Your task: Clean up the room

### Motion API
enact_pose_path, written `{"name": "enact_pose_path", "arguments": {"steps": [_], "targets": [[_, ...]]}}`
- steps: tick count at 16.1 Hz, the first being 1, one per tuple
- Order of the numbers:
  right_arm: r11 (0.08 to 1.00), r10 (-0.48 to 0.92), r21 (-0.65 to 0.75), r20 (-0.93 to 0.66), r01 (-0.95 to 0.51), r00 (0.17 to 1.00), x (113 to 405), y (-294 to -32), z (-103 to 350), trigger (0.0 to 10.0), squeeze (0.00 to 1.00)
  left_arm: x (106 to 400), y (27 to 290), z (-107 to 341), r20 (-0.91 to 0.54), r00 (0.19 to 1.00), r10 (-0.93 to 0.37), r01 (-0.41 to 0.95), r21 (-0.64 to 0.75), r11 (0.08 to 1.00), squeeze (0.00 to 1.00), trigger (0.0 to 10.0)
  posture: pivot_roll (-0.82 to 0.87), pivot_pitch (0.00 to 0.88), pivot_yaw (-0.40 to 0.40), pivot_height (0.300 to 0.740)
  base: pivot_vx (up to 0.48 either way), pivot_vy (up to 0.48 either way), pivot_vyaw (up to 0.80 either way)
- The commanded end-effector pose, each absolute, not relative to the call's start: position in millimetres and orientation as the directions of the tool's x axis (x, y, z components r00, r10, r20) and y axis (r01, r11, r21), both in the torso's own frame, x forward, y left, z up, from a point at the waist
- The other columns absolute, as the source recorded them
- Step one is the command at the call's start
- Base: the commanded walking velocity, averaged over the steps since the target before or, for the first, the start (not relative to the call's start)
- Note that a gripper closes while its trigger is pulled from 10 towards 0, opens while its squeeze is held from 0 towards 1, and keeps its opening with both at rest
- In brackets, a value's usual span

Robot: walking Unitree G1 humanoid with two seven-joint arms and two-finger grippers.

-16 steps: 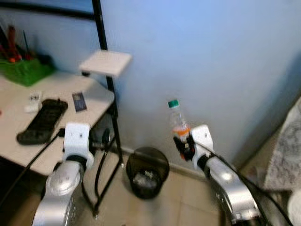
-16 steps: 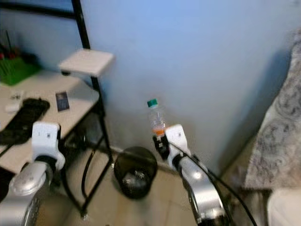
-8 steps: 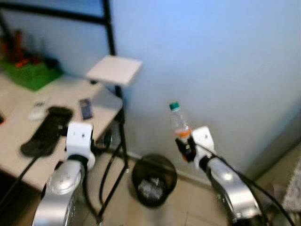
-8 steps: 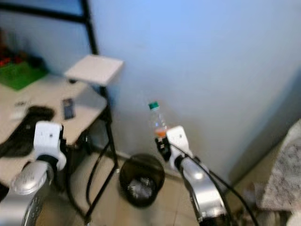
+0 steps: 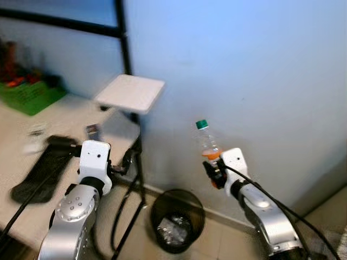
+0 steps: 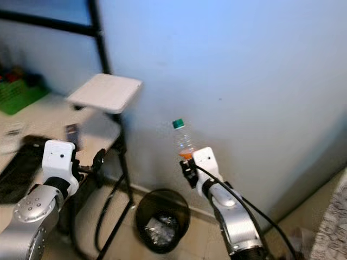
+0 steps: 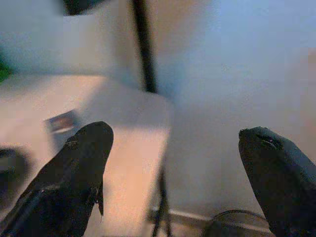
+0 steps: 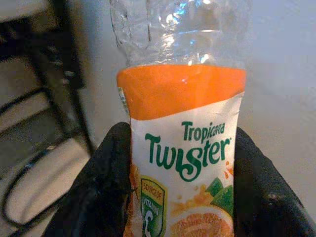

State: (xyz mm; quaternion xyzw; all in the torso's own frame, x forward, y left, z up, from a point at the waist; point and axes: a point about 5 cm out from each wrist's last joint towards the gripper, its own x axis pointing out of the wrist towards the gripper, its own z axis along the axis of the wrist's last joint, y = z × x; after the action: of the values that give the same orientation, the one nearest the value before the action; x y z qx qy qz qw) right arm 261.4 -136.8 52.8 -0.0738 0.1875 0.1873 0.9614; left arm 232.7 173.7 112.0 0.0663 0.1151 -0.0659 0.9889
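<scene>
The step in hand looks like carrying a piece of rubbish to the bin. The right tool (image 5: 214, 174), at the lower middle-right of the frame, is clamped on a clear plastic bottle (image 5: 206, 142) with an orange label and a green cap. The right wrist view shows the two black fingers (image 8: 103, 182) pressing the label from both sides.

The bottle stands almost upright. Its long axis runs vertically, the cap points up toward the blue wall (image 5: 244, 65), with a slight lean to the upper left of the frame.

The black mesh wastebasket (image 5: 177, 219) sits on the floor at the lower middle of the frame, below the bottle and a little to the left of it. I think the next move calls for bringing the bottle over the basket's opening, lowering it, and then letting go.

The left tool (image 7: 173, 182) hangs with its fingers wide apart and holds nothing, beside the bench (image 5: 68, 119) at the left of the frame.
</scene>
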Motion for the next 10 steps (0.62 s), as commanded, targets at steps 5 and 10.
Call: {"name": "enact_pose_path", "arguments": {"steps": [5, 10], "targets": [[0.847, 0.438, -0.021, -0.539, -0.531, 0.719, 263.0, -126.0, 35.8, 10.0, 0.00, 224.8, 156.1, 108.4, -0.278, 0.902, -0.330, 0.365, 0.085, 0.927, 0.00, 10.0, 0.07, 0.000, 0.018, 0.740, 0.058, 0.000, 0.00], [0.809, 0.377, -0.096, -0.672, -0.579, 0.638, 272.6, -121.3, 5.1, 10.0, 0.00, 218.3, 145.9, 103.9, -0.400, 0.701, -0.591, 0.674, 0.098, 0.733, 0.00, 10.0, 0.09, 0.000, -0.001, 0.740, 0.000, 0.000, 0.00]]}}
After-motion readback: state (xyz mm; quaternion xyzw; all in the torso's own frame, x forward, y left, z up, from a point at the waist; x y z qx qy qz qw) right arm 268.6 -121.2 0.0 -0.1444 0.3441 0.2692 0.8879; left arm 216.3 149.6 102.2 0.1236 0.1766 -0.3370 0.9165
